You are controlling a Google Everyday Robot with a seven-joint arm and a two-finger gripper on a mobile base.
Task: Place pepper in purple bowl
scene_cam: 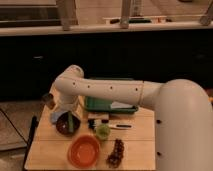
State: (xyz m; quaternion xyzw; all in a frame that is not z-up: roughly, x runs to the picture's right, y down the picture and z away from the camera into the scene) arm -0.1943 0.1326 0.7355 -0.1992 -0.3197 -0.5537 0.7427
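Note:
The purple bowl (61,126) stands dark on the left part of the wooden table (140,150). A green pepper (71,123) lies in it, across its middle. My gripper (62,108) hangs at the end of the white arm (110,91), right above the bowl's far rim and close to the pepper's upper end. I cannot tell whether it touches the pepper.
An orange bowl (84,151) sits at the table's front. A green round object (102,131) and small black items (96,122) lie in the middle, a brown bunch at the front right. A green tray (102,104) stands at the back. A dark counter runs behind the table.

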